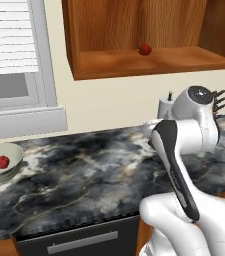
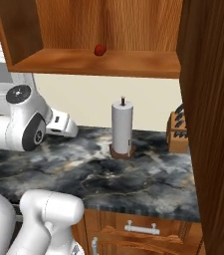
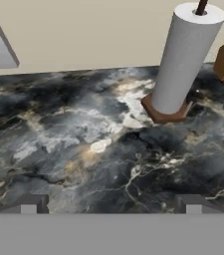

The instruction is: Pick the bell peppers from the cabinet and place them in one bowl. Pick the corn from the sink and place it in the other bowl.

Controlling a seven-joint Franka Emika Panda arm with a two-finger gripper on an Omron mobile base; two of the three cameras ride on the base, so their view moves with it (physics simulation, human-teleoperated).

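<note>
One red bell pepper (image 1: pixel 145 49) is sitting on the shelf of the wooden cabinet (image 1: pixel 134 62), while its twin (image 1: pixel 3 161) is already lying in the pale grey bowl (image 1: pixel 6 152) at the counter's far left. The gripper (image 3: pixel 111 204), jaws spread wide and holding nothing, is hovering low over the marble counter (image 3: pixel 83 149) near the paper towel roll (image 3: pixel 183 60). The second pepper's fetch appears underway; next, the arm likely needs to be rising toward the shelf.

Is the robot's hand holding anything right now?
No. The gripper is open over the dark marble counter, with nothing between its fingertips.
</note>
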